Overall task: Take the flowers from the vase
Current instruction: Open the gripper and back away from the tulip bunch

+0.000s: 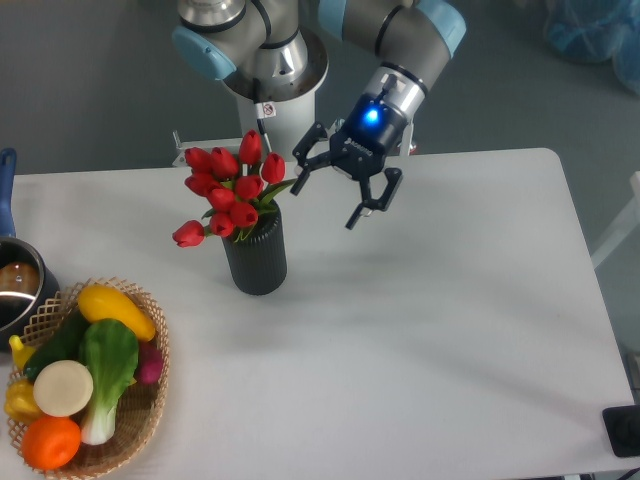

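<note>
The flowers (228,192), a bunch of red tulip buds with green leaves, stand in the vase (256,258), a matte black ribbed cylinder on the white table, left of centre. One bud droops to the left over the rim. My gripper (329,201) is open and empty. It hangs to the right of the flowers, apart from them, with its fingers spread and pointing down and to the left.
A wicker basket (140,418) of colourful vegetables sits at the front left. A metal pot (18,285) with a blue handle is at the left edge. The robot base (265,75) stands behind the table. A dark object (622,430) lies at the front right corner.
</note>
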Robot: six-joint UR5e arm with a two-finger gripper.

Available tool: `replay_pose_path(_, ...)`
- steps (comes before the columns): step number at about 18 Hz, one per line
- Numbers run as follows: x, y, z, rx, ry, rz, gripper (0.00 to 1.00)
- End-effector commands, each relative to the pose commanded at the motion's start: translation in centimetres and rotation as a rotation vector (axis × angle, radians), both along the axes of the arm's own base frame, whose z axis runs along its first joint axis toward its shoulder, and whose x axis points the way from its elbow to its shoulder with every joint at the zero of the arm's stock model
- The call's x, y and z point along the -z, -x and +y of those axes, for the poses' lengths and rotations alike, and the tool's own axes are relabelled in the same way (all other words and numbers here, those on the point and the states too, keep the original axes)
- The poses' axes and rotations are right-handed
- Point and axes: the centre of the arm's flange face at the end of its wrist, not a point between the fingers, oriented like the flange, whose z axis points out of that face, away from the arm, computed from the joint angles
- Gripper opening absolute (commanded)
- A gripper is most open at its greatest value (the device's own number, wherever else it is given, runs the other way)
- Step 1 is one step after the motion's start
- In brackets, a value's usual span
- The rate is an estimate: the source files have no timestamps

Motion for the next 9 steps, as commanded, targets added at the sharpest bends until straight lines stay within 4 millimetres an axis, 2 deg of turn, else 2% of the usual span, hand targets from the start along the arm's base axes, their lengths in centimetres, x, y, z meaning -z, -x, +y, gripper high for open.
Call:
replay_pose_path(5, 2.5, -2.5, -0.5, 0.018, 0.049, -0.017, 1.00)
replay_pose_path(9, 2.9, -4.6, -0.9, 0.025, 0.046, -0.004, 1.00)
